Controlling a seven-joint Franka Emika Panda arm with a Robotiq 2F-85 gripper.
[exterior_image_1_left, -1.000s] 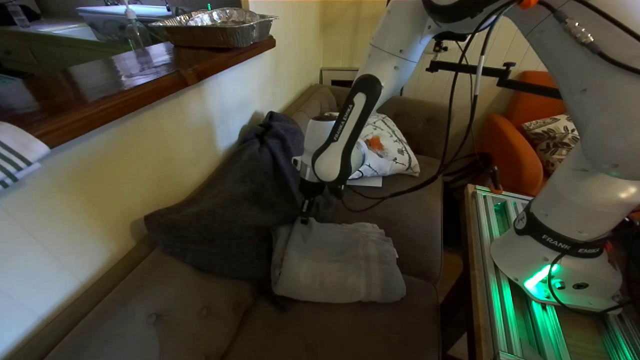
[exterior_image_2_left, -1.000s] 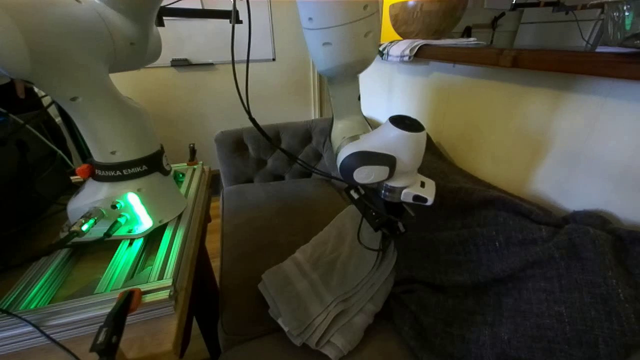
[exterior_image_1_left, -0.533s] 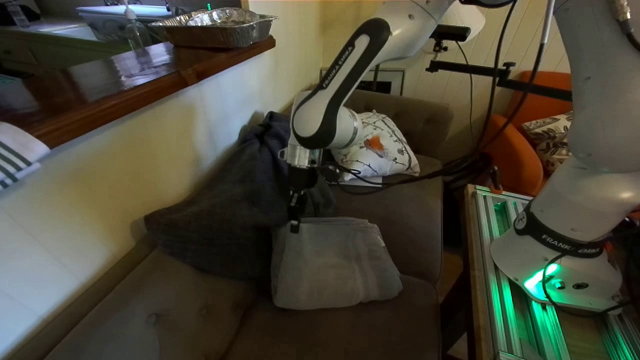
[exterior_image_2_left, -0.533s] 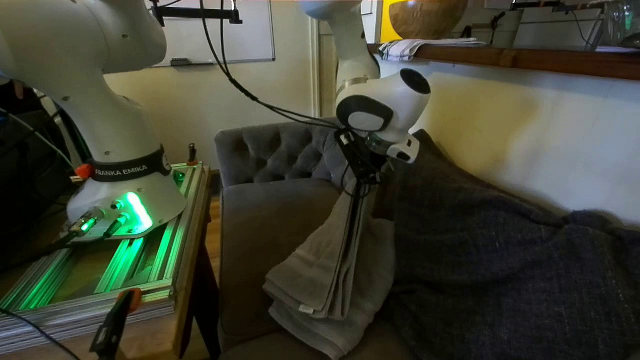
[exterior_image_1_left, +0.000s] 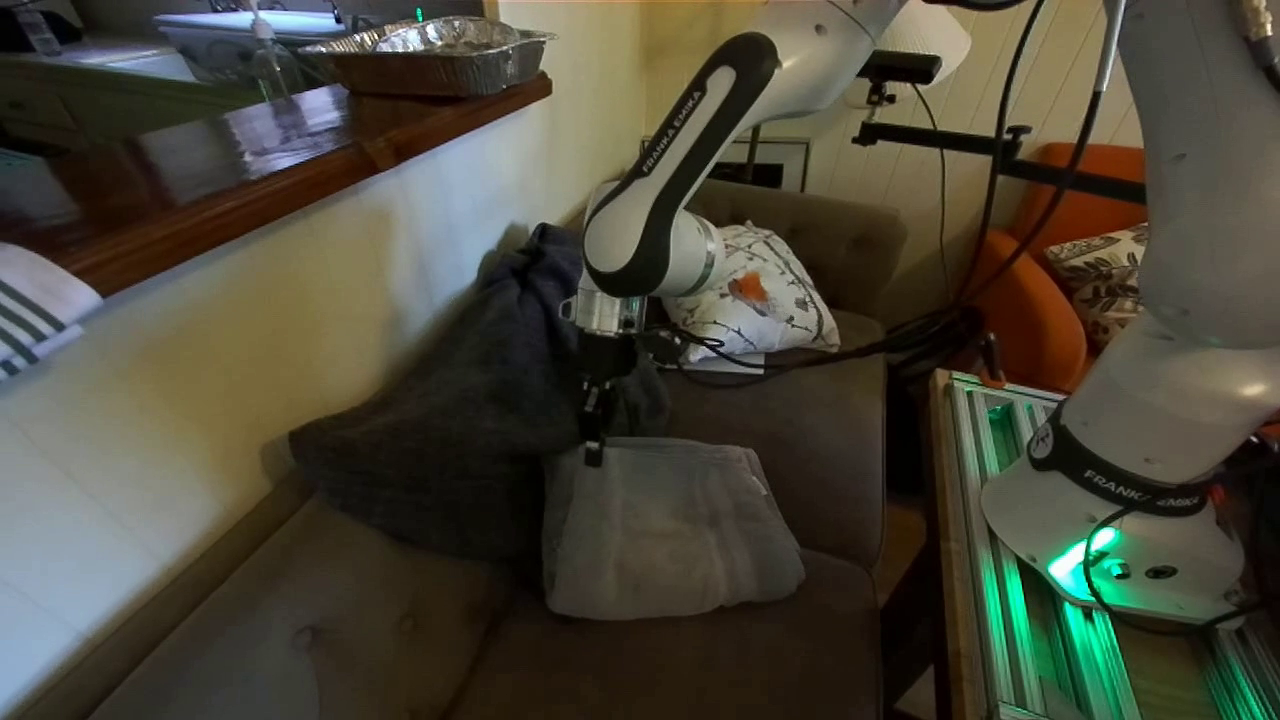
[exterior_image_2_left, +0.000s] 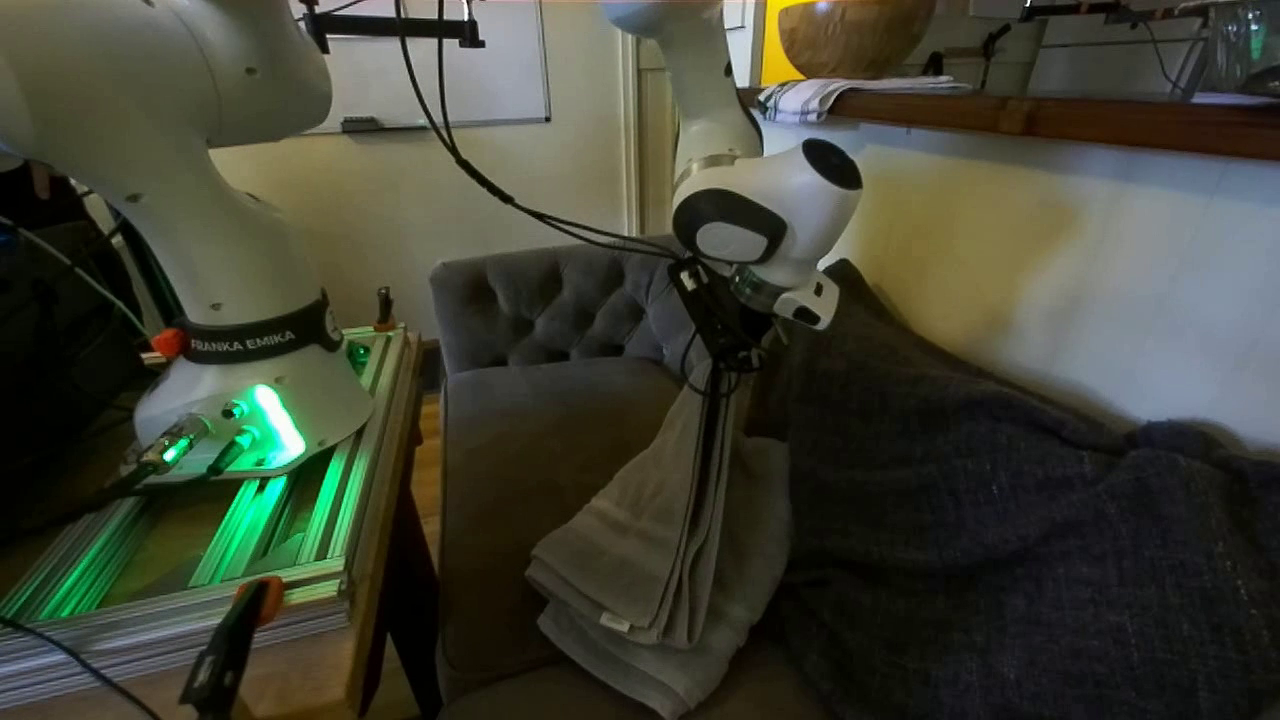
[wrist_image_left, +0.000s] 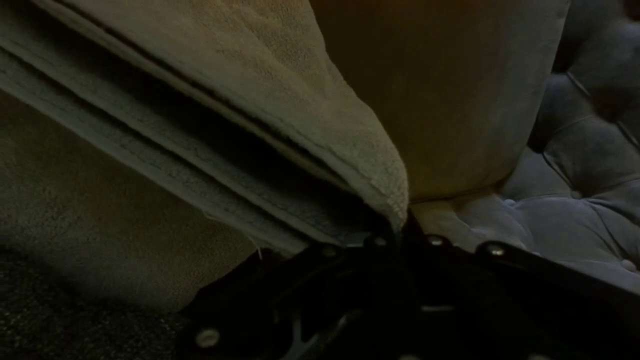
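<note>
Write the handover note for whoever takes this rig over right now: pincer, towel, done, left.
Pincer: shut on the folded towel, gripping its upper layers near one edge.
Where things are: towel on the couch, beside the dark cloth; a patterned pillow sits farther along the couch.
Done: upper layers gripped and raised at that end.
Left: the towel's bottom fold lies on the couch, and the grip is not yet released. Whether the far end of the raised layers rests on that fold, I can't tell.
</note>
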